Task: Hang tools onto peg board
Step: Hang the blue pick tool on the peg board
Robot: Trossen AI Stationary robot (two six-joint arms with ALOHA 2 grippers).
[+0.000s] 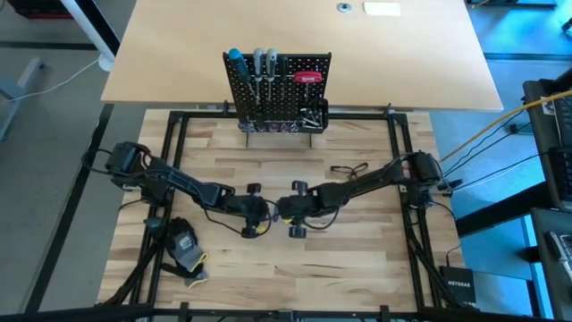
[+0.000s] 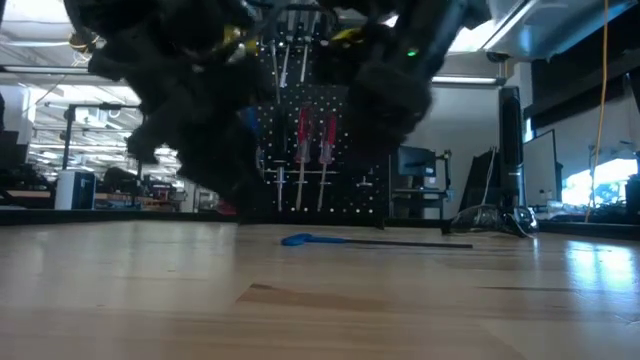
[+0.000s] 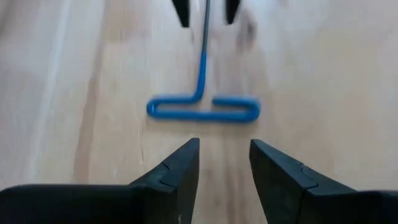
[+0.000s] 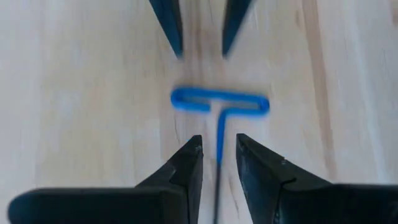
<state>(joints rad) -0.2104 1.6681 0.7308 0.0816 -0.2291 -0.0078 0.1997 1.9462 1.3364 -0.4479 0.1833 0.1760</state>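
Note:
A T-shaped key (image 3: 202, 106) with a blue handle and a thin dark shaft lies flat on the wooden table (image 1: 357, 259), between my two grippers. My left gripper (image 3: 224, 144) is open, just short of the handle (image 3: 205, 112), fingers pointing at it. My right gripper (image 4: 217, 140) faces it from the other end, open, above the table. Its fingers stand either side of the shaft (image 4: 219, 134) with gaps showing. The peg board (image 1: 277, 89) stands upright at the table's far edge. Blue (image 1: 234, 58), grey (image 1: 264, 61) and red (image 1: 307, 78) tools hang on it.
A black-and-yellow glove (image 1: 183, 243) lies near the left arm's base. A thin black wire object (image 1: 349, 168) lies right of centre toward the far side. A small black bin (image 1: 313, 114) hangs at the peg board's lower right. Black frame rails (image 1: 170, 152) border the table.

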